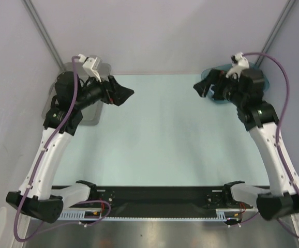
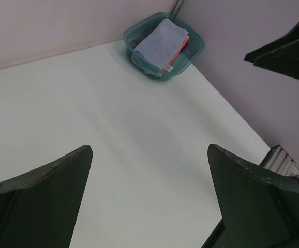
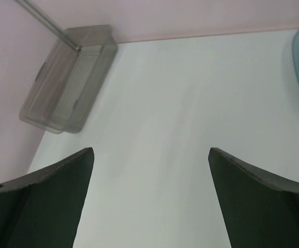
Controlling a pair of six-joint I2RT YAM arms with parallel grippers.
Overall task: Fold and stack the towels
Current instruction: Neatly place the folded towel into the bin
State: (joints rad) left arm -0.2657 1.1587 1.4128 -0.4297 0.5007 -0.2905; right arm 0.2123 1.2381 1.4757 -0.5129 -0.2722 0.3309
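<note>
Pale tabletop (image 1: 160, 139) between lilac walls; left gripper (image 1: 123, 93) spread wide, holding nothing, above the far-left corner; right gripper (image 1: 199, 88) equally wide and empty, above the far-right corner; towels (image 2: 162, 37) folded and stacked inside the teal bin (image 2: 197, 47) at the far-right corner; grey bin (image 3: 72, 77) at the far-left corner.

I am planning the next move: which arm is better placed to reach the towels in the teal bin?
Right. The right gripper, open, hovers beside the teal bin holding the towels; the left gripper is across the table.
</note>
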